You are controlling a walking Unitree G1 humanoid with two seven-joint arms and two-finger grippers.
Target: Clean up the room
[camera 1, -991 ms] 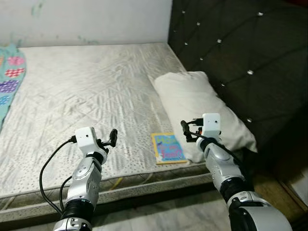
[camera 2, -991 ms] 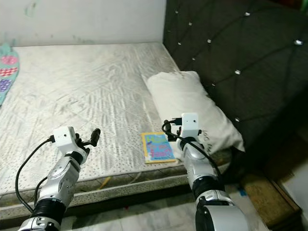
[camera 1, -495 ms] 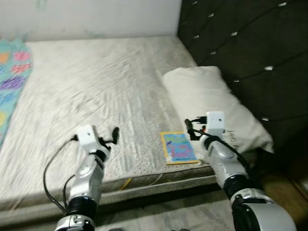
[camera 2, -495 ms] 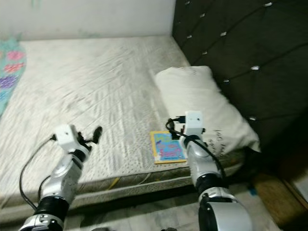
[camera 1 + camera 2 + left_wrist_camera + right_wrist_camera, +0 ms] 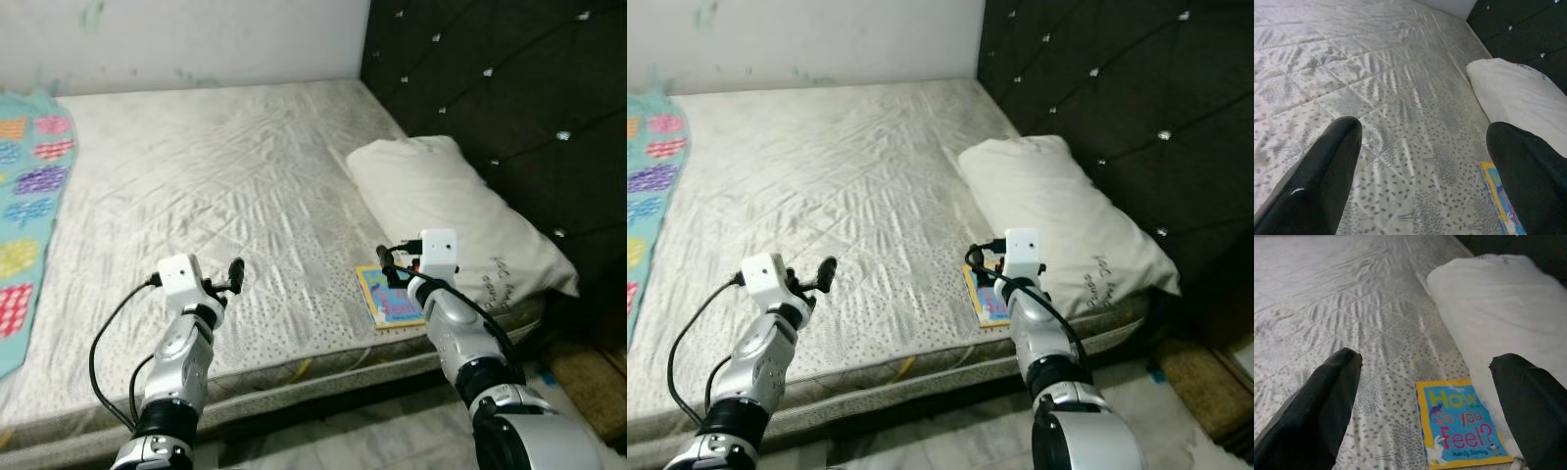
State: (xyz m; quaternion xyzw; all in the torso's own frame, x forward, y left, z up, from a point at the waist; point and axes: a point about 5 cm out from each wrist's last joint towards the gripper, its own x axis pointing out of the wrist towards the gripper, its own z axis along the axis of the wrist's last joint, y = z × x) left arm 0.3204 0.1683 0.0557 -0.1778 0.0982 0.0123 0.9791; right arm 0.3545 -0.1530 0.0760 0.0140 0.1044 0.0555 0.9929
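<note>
At the mattress front edge you have 1 book, 1 pillow; both grippers, left and right, spread empty. Camera panned left; blanket wider.

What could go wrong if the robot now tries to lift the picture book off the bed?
The picture book lies flat on the mattress, so the open right pincer may slide over it. It also touches the pillow, which could snag a finger. It sits near the bed's edge and might be pushed off.
</note>
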